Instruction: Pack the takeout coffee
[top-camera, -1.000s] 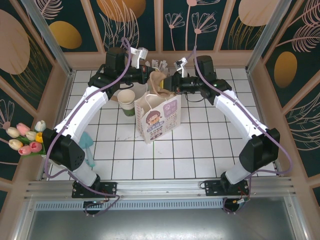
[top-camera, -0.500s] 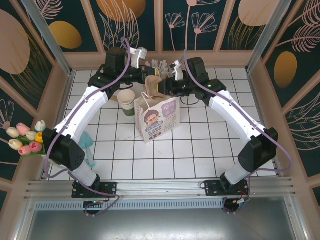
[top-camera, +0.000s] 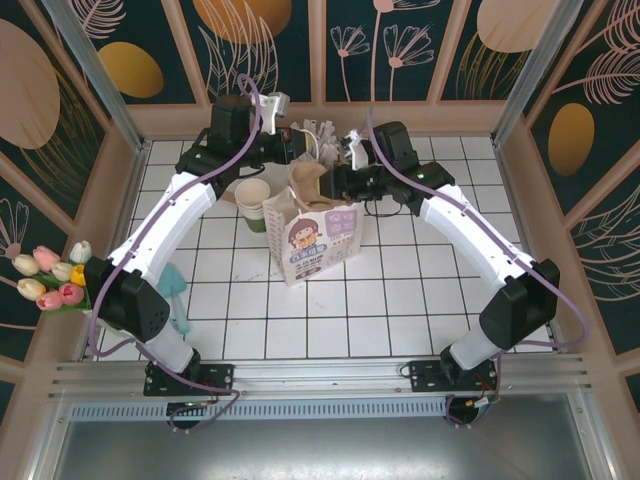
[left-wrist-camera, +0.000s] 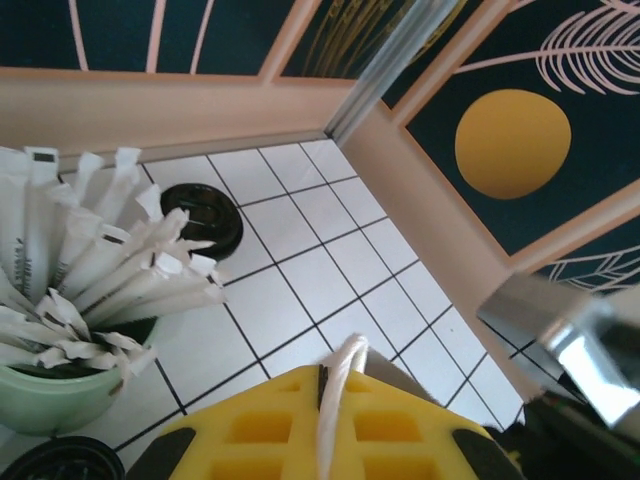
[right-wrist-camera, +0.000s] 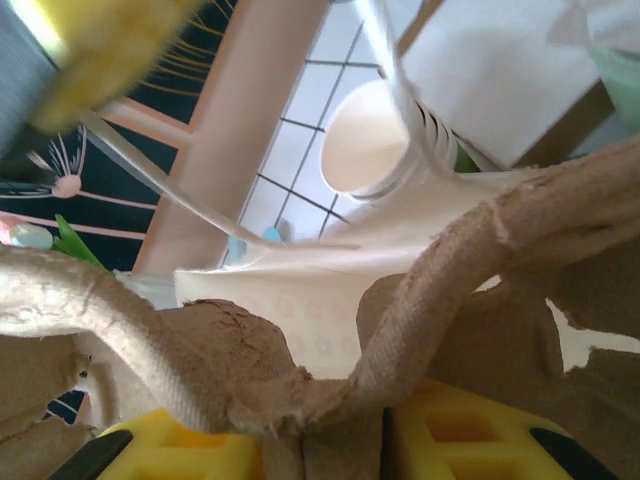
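Observation:
A white paper bag (top-camera: 318, 240) with a cartoon print stands mid-table. My left gripper (top-camera: 293, 148) is shut on its white rope handle (left-wrist-camera: 338, 400) and holds it up at the back. My right gripper (top-camera: 333, 182) is shut on a brown pulp cup carrier (top-camera: 308, 180), which hangs over the bag's mouth. In the right wrist view the carrier (right-wrist-camera: 470, 250) lies across the yellow pads (right-wrist-camera: 470, 440), with the bag's white inside (right-wrist-camera: 330, 300) below. A dark round top (left-wrist-camera: 203, 215), apparently the takeout coffee, stands on the tiles beyond the stick cup. Its side does not show from this angle.
A pale green cup of white wrapped sticks (left-wrist-camera: 60, 375) stands beside my left gripper, with another dark round top (left-wrist-camera: 60, 462) near it. Cream cups (top-camera: 253, 193) are stacked left of the bag. Tulips (top-camera: 52, 275) and a teal item (top-camera: 175, 290) lie at the left. Wooden walls enclose the tiles.
My right gripper has lowered the brown carrier slightly over the bag's mouth. The bag's top has shifted slightly left. The left arm has barely moved.

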